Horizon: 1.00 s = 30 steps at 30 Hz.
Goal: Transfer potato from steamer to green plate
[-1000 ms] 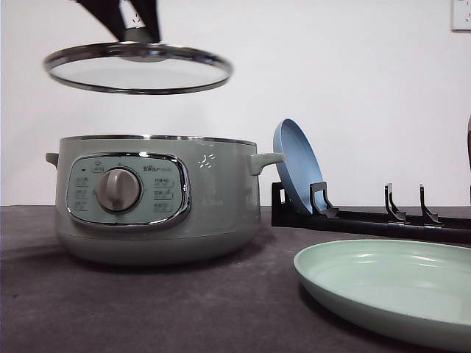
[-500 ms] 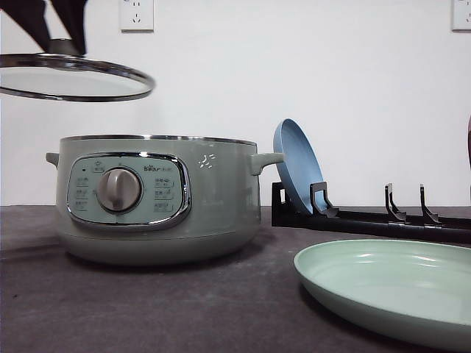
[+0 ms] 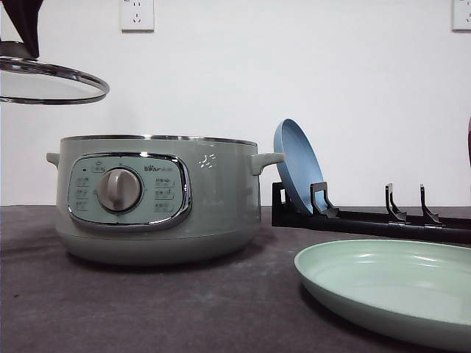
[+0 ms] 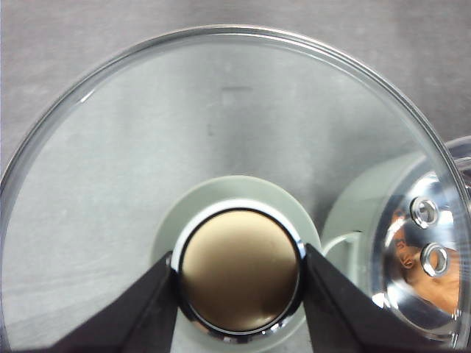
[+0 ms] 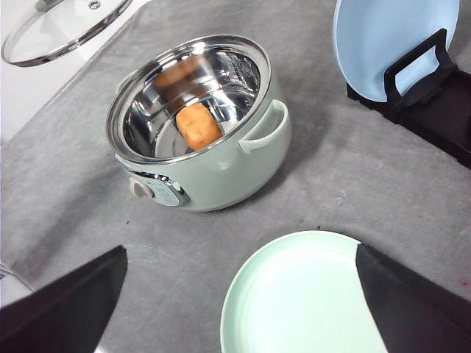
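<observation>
My left gripper (image 4: 239, 294) clamped on lid (image 3: 51, 79) knob — lid held in air, up and left of steamer (image 3: 158, 197). Steamer open; potato (image 5: 199, 126) lies inside on steel bottom. My right gripper (image 5: 239, 309) spread wide, above green plate (image 3: 386, 288). Blue plate (image 3: 296, 165) stands in rack (image 3: 368, 216).

on my steamer (image 3: 158, 197) there is a small brand mark at the top of the control panel (image 3: 129, 191), just above and right of the dial (image 3: 118, 189), too small to read; the button labels around it are illegible too.
</observation>
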### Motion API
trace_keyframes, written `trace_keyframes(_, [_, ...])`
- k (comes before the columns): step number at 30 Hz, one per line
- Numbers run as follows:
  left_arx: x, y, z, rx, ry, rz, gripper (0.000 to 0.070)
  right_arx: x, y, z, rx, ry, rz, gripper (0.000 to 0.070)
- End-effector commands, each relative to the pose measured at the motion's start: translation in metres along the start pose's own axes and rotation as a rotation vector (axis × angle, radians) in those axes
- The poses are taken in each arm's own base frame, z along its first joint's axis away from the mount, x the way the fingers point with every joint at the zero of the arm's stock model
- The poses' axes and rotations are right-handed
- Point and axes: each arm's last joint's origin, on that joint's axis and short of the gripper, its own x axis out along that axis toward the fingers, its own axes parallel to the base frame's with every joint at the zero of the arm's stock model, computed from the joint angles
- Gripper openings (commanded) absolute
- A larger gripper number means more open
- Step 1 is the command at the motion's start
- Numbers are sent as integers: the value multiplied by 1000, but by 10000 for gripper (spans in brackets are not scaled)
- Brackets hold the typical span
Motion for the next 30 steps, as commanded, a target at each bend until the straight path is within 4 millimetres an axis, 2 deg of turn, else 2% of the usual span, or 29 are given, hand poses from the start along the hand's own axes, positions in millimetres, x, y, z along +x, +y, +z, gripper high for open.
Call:
trace_keyframes(1, [-16, 0, 6, 2, -81, 6, 0, 2, 1, 6, 13, -6, 16, 616])
trace_keyframes(4, [-16, 0, 6, 3, -82, 6, 0, 13, 0, 13, 20, 9, 70, 612])
trace_keyframes(10, [-16, 0, 6, 4, -82, 6, 0, 56, 1, 37, 36, 119, 154, 612])
trace_keyframes(23, [-16, 0, 5, 7, -74, 5, 0, 179, 34, 119, -122, 344, 281, 612])
trace_keyframes(27, [-16, 0, 5, 8, -71, 5, 0, 221, 46, 137, -174, 414, 293, 612])
trace_keyframes(30, [-16, 0, 5, 8, -70, 5, 0, 249, 53, 144, -213, 459, 284, 612])
